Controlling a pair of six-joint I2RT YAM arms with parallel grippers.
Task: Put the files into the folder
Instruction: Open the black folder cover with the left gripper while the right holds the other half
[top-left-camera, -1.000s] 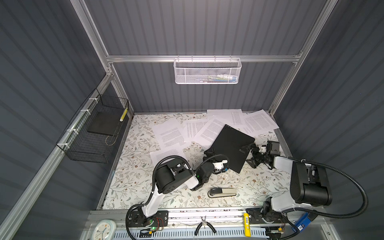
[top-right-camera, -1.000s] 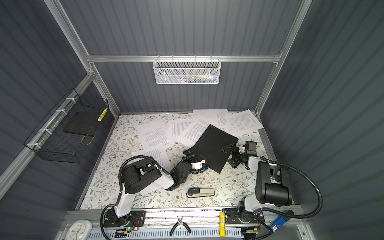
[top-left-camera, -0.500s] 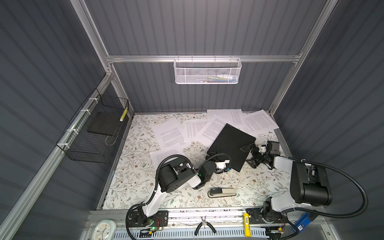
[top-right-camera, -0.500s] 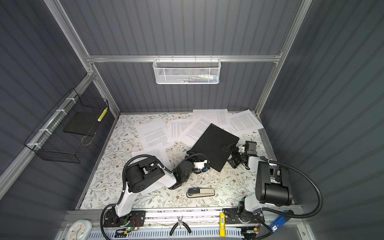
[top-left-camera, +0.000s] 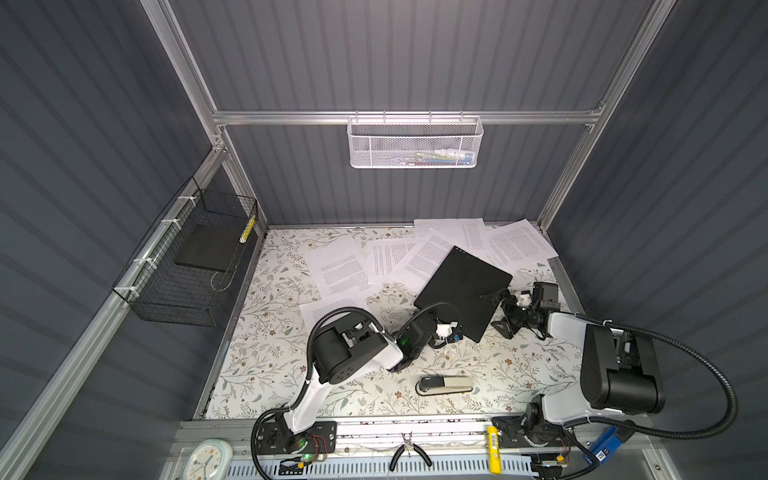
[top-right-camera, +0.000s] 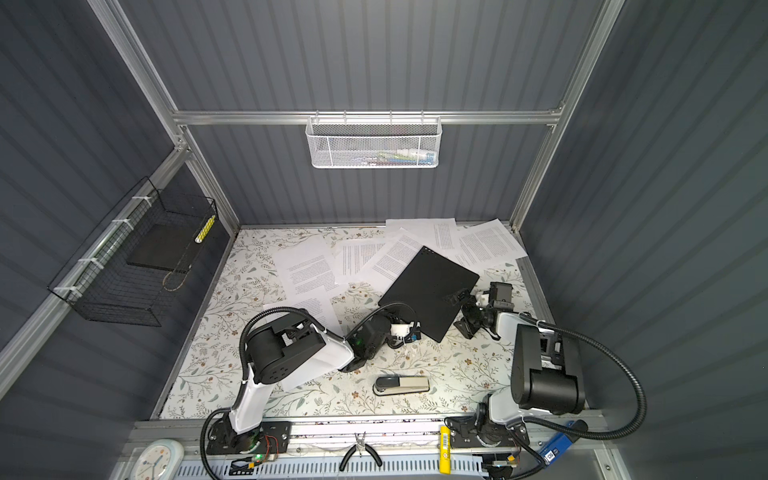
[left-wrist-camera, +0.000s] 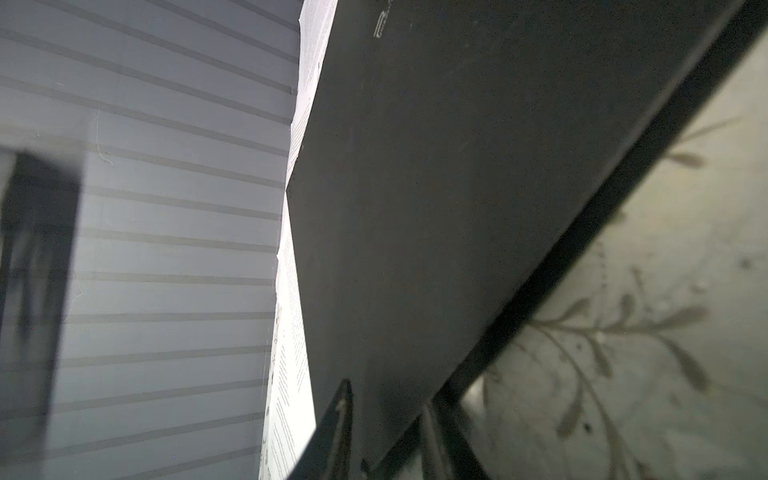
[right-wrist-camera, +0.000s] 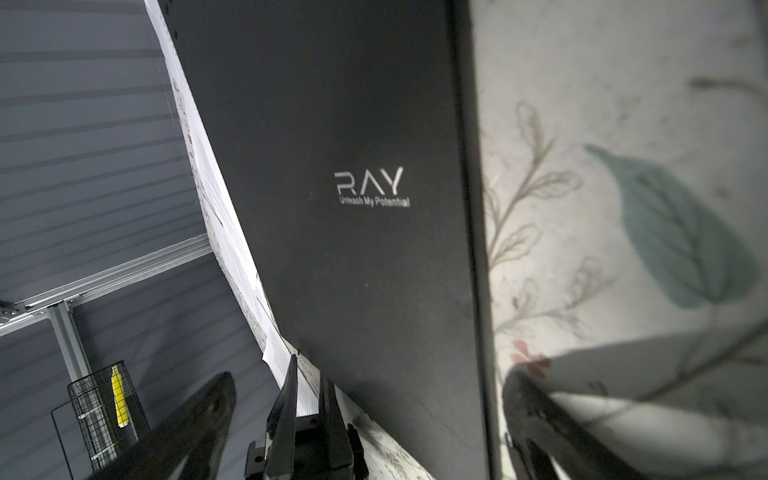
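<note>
Folder (top-left-camera: 461, 286): thin, flat, matt black rectangle with grey "RAY" lettering. It lies askew right of centre on the cloth (top-left-camera: 270, 332), its far corner over the files.
Files (top-left-camera: 340, 270): white sheets with small black print, fanned loosely across the far half of the cloth, some overlapping, one partly under the left arm.
Cloth: pale, with a leaf-and-flower print.
Left gripper (top-left-camera: 451, 330): at the folder's left corner, jaws narrow with a finger on either side of the edge. They do not pinch it yet.
Right gripper (top-left-camera: 498, 311): at the folder's right edge, jaws wide, holding nothing.
Stapler (top-left-camera: 444, 384): grey, lying on the near cloth, apart from both arms.
Wire basket (top-left-camera: 166, 299): black, on the left wall, holding a dark slab (top-left-camera: 208, 249).
Mesh basket (top-left-camera: 415, 145): white, on the back rail.
Pliers (top-left-camera: 409, 451) and clock (top-left-camera: 205, 459): on the front ledge
</note>
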